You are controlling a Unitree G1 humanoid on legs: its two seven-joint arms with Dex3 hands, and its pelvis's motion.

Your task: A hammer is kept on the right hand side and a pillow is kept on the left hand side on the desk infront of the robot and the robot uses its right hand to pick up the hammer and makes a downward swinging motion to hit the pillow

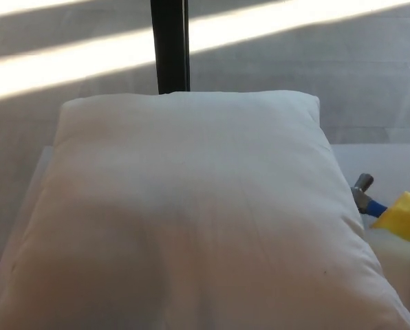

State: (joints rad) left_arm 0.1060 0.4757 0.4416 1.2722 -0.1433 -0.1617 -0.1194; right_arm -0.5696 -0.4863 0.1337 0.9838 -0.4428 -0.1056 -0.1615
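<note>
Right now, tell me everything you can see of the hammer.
Only part of the hammer shows, at the right edge of the view beside the pillow's right side. A grey metal head sits toward the pillow, then a short blue neck, then the yellow fingertip of my right gripper running off the frame. It is tilted, head end higher in the picture. It is lifted off the desk, and my right gripper is holding it.

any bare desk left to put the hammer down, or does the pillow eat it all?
The pillow covers most of the desk. One bare patch shows: the right strip, between the pillow's right edge and the picture edge, beyond the hammer. A thin sliver runs along the pillow's left side. Of my hands, only the right gripper's yellow fingertip shows.
</note>
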